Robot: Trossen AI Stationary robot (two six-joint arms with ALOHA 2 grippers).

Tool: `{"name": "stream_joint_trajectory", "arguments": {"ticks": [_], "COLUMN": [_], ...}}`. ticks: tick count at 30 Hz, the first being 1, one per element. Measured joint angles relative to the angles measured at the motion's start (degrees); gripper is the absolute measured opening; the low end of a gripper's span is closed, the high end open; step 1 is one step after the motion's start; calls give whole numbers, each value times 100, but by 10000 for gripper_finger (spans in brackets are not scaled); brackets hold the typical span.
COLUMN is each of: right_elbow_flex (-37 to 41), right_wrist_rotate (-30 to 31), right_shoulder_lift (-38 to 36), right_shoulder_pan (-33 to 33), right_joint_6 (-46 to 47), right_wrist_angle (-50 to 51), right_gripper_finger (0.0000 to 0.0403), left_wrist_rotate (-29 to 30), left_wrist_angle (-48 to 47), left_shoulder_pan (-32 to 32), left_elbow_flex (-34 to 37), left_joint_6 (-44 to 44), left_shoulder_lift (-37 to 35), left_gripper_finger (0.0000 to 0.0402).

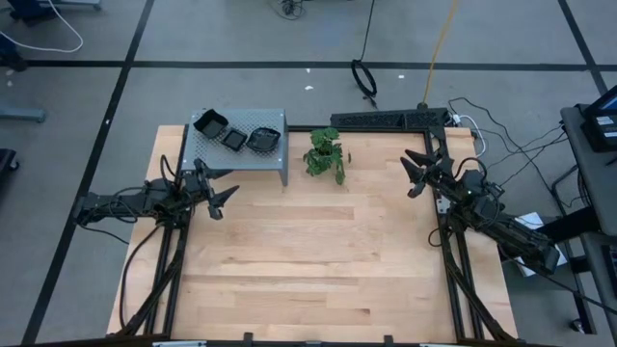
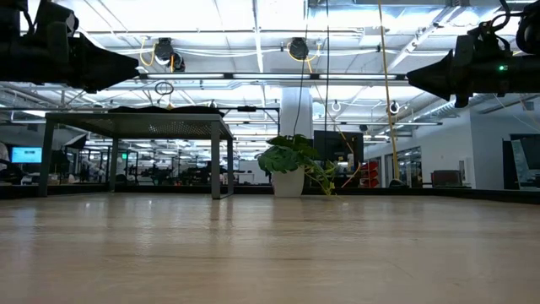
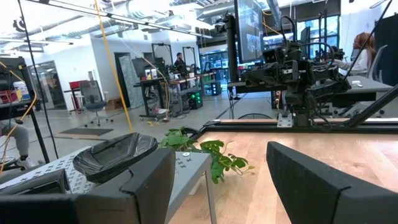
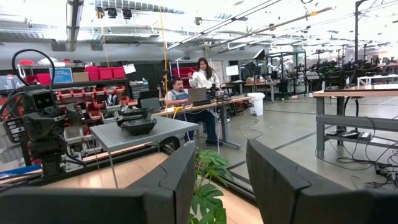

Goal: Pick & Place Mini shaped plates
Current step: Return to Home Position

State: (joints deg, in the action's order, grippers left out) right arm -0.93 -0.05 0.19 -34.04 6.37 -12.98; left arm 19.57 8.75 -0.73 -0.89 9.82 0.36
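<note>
Obs.: the glossy black mini shaped plates (image 1: 234,138) sit in three low stacks on top of the grey perforated metal shelf (image 1: 258,162), which stands at 11 o'clock on the pale wooden worktop (image 1: 318,260). None lies loose on the bare wood, so the sorting looks finished.

Stack at the shelf's 3 o'clock end (image 3: 118,155) sits close to the edge. It is piled, rims not perfectly nested.

Small green leafy plant (image 1: 326,154) stands just beside the shelf, at 12 o'clock on the worktop.

Left gripper (image 1: 227,200) hangs at about 9–10 o'clock, raised, near the shelf's front edge. Fingers spread wide, nothing between them.

Right gripper (image 1: 410,176) at 2 o'clock, well apart from shelf and plates. Fingers only partly open and empty.

Risks, as I judge them:
- Left arm is the one to watch. It is near the shelf's front edge, and a sweep towards 12 o'clock while folding away could clip that edge or a leg.
- Glossy dishes stacked on a hard metal top should slide easily. A knock to the shelf could shift the end stack over the edge.
- A wide finger spread increases the chance of a snag. Narrowing before moving would help.
- Right arm: little hazard; plant leaves are the nearest thing to it.
</note>
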Motion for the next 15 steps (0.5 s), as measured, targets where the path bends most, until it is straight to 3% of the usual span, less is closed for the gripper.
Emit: {"name": "stream_joint_trajectory", "arguments": {"ticks": [15], "right_elbow_flex": [0], "right_wrist_rotate": [-1], "right_shoulder_lift": [0], "right_shoulder_pan": [0], "right_joint_6": [0], "right_wrist_angle": [-2], "right_gripper_finger": [130], "left_wrist_rotate": [0], "left_wrist_angle": [0], "left_shoulder_pan": [1], "left_elbow_flex": [2], "left_joint_6": [0], "left_shoulder_lift": [0], "left_gripper_finger": [257]}}
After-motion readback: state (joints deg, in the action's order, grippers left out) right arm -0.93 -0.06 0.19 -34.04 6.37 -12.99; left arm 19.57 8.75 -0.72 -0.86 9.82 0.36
